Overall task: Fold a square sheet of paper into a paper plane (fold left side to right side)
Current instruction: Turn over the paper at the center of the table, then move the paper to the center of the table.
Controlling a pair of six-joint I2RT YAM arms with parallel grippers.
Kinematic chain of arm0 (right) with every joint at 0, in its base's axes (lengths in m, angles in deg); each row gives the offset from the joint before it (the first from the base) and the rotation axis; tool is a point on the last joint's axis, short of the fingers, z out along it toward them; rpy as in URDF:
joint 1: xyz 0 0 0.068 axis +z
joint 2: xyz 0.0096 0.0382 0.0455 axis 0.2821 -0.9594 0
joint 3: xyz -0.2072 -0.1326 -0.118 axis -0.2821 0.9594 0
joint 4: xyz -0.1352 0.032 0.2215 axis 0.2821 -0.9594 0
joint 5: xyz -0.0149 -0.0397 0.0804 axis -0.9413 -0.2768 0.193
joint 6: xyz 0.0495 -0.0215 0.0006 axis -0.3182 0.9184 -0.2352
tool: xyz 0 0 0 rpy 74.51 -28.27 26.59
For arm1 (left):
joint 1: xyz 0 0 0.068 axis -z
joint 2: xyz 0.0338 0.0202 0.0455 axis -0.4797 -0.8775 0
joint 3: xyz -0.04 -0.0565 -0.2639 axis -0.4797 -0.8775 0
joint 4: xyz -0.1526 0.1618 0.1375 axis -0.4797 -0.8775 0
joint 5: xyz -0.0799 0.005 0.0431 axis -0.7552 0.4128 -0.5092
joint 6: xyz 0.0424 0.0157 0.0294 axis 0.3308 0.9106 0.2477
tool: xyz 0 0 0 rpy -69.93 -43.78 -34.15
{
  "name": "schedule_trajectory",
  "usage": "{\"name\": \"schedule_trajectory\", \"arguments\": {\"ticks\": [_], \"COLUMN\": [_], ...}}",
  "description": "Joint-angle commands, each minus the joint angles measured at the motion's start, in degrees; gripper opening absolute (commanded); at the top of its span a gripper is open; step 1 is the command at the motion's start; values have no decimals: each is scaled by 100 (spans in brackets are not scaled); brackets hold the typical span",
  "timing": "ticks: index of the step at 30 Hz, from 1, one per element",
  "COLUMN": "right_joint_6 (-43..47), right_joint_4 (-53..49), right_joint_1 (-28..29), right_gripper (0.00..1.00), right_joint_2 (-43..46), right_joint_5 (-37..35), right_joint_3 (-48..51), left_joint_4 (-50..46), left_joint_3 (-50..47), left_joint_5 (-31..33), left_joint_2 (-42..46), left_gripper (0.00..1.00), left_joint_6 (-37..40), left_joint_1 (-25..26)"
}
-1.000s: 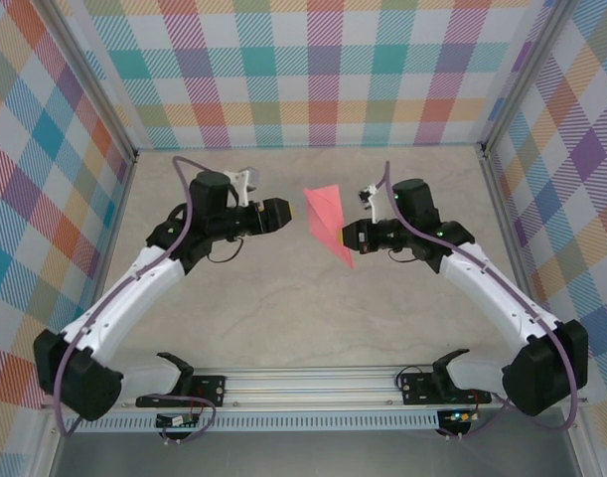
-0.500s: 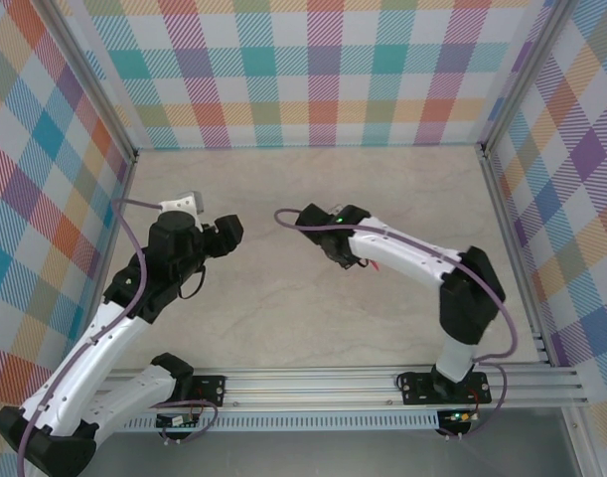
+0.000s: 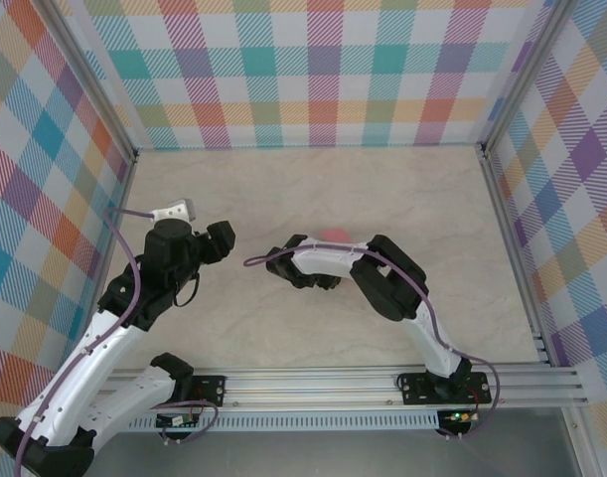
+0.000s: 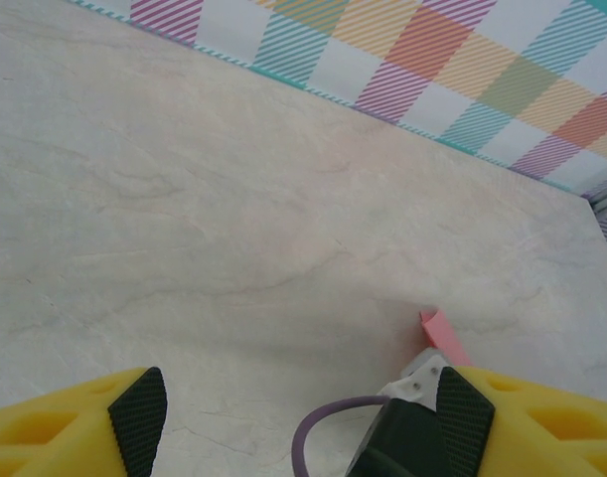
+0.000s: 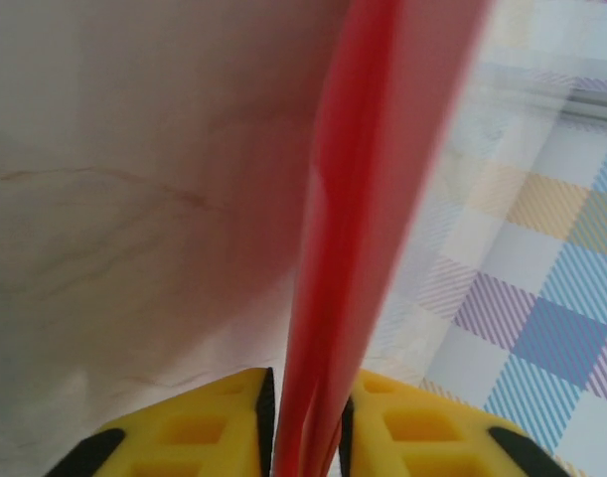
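The salmon-pink paper [image 5: 368,179] is folded and runs edge-on up from between the yellow fingers [image 5: 199,427] of my right gripper [image 5: 305,407], which is opening around it; the picture is blurred. In the top view only a small pink sliver of the paper [image 3: 335,236] peeks out behind the right arm's wrist [image 3: 308,266] at mid-table. My left gripper [image 3: 221,238] sits to the left of it, apart. Its jaws [image 4: 303,422] stand open and hold nothing. A pink corner [image 4: 442,336] shows beyond its right finger.
The right arm is folded back on itself, elbow [image 3: 394,273] to the right of its wrist. A purple cable [image 4: 323,437] and a black part of that arm lie in front of my left gripper. Checked walls [image 3: 313,70] enclose the marbled table [image 3: 253,189].
The right arm has folded in and swung left, taking the paper from upright at mid-table to low behind its wrist. My left gripper has drawn back to the left, still open.
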Motion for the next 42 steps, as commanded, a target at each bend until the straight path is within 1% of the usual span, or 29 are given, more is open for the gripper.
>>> {"name": "schedule_trajectory", "arguments": {"ticks": [1,4,7,10,12,15,16,18,20,22,24,25,27,29,35,39,42], "right_joint_6": [85,188,217,238,188,45,-2,-124,-324,-574,-818,-957,-1203,-1355,-1576,-1510,-1403], "right_joint_4": [-5,369,682,1005,1164,1582,1792,2252,2785,3400,3895,4120,4472,4717,5209,5202,5180], "right_joint_1": [51,51,51,11,-109,-585,-829,-1356,-1999,-2767,-3385,-3701,-4154,-4568,-5318,-5511,-5520], "right_gripper": [31,45,60,79,85,91,93,99,100,100,100,100,100,100,100,100,100], "right_joint_2": [44,445,1027,1782,2308,3201,3550,4233,4885,5513,5926,6087,6260,6309,6484,6562,6553], "right_joint_5": [829,1781,2369,2795,3020,3558,3797,4310,5046,5874,6604,6975,7631,8130,8932,9163,9310], "right_joint_3": [-91,187,546,958,1239,1745,1965,2451,2992,3568,4070,4304,4680,4954,5537,5640,5645], "left_joint_4": [-35,37,335,764,1139,2008,2269,2739,3181,3634,3942,4097,4333,4503,4889,5086,5142], "left_joint_3": [-120,-257,-484,-679,-757,-825,-798,-702,-577,-399,-181,-78,123,363,867,1121,1336], "left_joint_5": [111,78,-213,-716,-1257,-2245,-2556,-2968,-3213,-3446,-3628,-3710,-3844,-3996,-4283,-4439,-4551], "left_joint_2": [-42,-174,-385,-794,-1193,-2075,-2379,-2996,-3552,-4122,-4662,-4908,-5335,-5770,-6616,-7034,-7281], "left_gripper": [74,74,75,75,75,75,74,73,73,72,72,71,70,69,67,63,56], "left_joint_6": [6,-16,-151,-314,-418,-619,-709,-872,-1067,-1252,-1400,-1488,-1606,-1744,-2035,-2205,-2235], "left_joint_1": [11,11,11,6,11,28,51,152,317,460,550,580,617,622,644,662,679]}}
